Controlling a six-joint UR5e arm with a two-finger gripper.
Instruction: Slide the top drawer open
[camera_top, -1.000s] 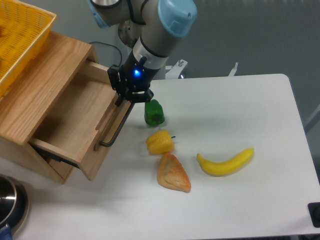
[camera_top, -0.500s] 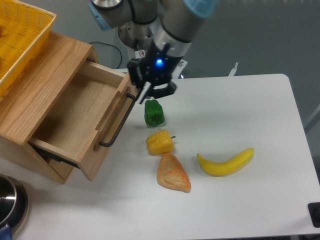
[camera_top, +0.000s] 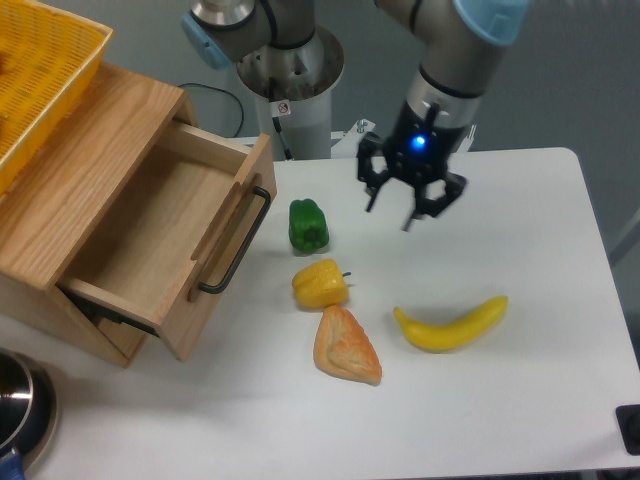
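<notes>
— Camera view: where's the drawer (camera_top: 150, 250)?
— Pulled out of its cabinet (camera_top: 70, 190) at the left, handle (camera_top: 236, 243) facing the pepper (camera_top: 308, 225).
— And the gripper (camera_top: 408, 205)?
— Above the desk (camera_top: 520, 220), jaws spread, holding nothing.

The arm (camera_top: 455, 60) is seen clad in smooth silver-grey tubing, with pale blue caps fitted at the joints. A black gripper (camera_top: 390, 208) is carried at its end, where a small blue light is lit on the wrist and two thin dark fingers (camera_top: 409, 216) are shown spread apart. A round grey base column (camera_top: 290, 90) is marked with a small white sticker, and a black cable is seen beside it.
</notes>
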